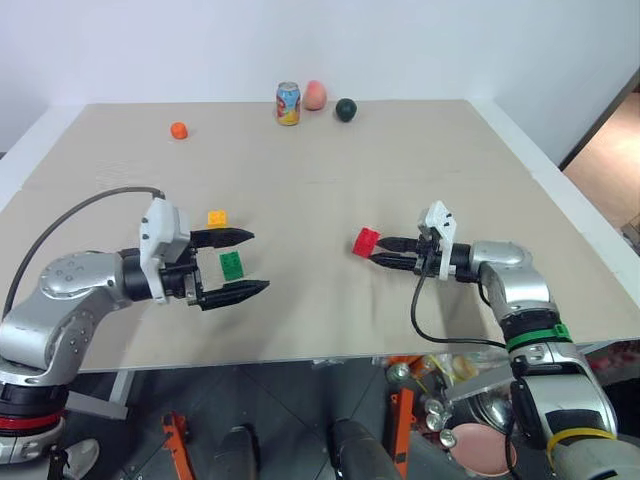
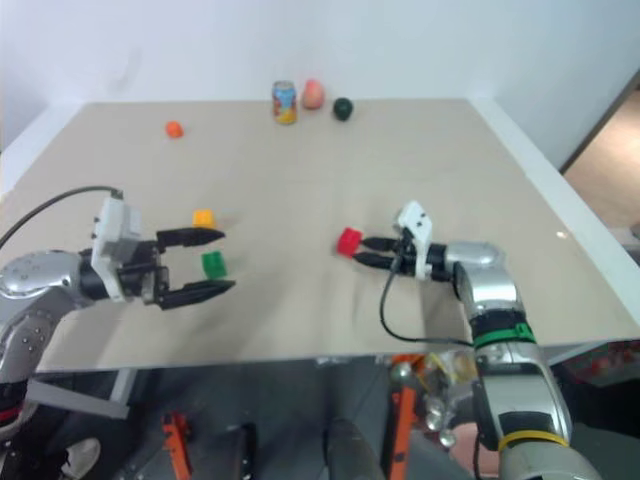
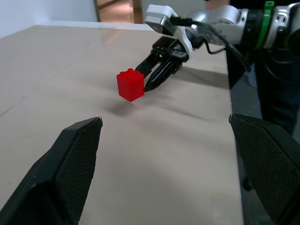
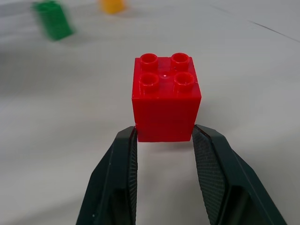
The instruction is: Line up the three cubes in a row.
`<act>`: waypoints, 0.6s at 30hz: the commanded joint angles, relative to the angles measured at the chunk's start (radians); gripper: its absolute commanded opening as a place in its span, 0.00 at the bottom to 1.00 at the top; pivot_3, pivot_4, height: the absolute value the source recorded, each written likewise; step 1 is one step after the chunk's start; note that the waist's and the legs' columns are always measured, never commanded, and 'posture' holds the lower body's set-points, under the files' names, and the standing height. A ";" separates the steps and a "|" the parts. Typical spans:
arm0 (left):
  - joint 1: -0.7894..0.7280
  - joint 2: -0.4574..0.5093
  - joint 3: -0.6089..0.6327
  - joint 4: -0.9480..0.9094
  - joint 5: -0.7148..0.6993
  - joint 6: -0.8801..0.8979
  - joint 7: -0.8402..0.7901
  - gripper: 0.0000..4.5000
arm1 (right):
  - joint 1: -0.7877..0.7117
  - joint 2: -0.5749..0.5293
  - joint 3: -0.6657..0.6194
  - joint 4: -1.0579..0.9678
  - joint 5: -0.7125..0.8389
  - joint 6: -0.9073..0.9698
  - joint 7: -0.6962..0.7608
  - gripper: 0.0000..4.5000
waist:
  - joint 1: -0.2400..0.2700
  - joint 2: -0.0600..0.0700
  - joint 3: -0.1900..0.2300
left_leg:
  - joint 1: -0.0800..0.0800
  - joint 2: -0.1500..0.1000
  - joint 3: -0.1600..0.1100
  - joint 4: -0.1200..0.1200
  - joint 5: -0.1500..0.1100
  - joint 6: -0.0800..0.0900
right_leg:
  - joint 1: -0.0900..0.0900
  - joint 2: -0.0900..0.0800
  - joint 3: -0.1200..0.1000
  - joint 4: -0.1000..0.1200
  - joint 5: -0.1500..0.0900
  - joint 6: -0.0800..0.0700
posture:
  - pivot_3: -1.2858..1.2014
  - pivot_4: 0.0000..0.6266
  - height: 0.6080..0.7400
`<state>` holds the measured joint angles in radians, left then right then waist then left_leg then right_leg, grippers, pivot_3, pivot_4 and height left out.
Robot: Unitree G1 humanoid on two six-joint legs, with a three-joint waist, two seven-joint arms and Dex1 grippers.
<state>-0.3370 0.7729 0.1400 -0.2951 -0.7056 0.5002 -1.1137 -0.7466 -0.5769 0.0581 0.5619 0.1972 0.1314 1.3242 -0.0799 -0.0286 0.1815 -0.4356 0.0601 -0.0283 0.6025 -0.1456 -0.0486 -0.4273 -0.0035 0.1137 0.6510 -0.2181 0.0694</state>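
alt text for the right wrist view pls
The right gripper pinches a red studded cube by its lower edge between two black fingertips, studs up, above a pale table. Beyond it, a green cube and a yellow cube sit on the table.

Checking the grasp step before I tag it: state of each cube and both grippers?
red cube: pinched at its base between the fingers, lifted off the table
green cube: on the table, free
yellow cube: on the table, free
right gripper: shut on the red cube
left gripper: open, empty
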 commanded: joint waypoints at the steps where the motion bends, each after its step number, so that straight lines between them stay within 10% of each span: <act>1: -0.003 0.026 0.044 0.014 -0.026 -0.030 -0.070 1.00 | -0.044 -0.021 0.034 -0.032 0.001 -0.011 0.082 0.26 | -0.001 0.000 0.000 | 0.000 0.000 0.000 0.000 0.000 0.000 | 0.001 0.000 0.000 0.000 0.000 0.000 | 0.52 0.24 1.00; 18: 0.102 0.057 0.108 -0.015 -0.030 -0.056 -0.110 1.00 | -0.318 0.073 0.143 0.500 -0.207 -0.417 0.107 0.26 | -0.006 0.000 0.000 | 0.001 0.000 0.000 0.000 0.000 0.000 | 0.001 0.000 0.000 0.000 -0.001 -0.001 | 0.52 0.24 1.00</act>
<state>-0.2419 0.8106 0.2068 -0.2660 -0.7120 0.4437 -1.2284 -1.0305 -0.5048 0.2017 1.0381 0.0025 -0.2503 1.4172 -0.0856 -0.0286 0.1816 -0.4349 0.0602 -0.0282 0.6021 -0.1456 -0.0487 -0.4264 -0.0037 0.1135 0.6510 -0.2192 0.0681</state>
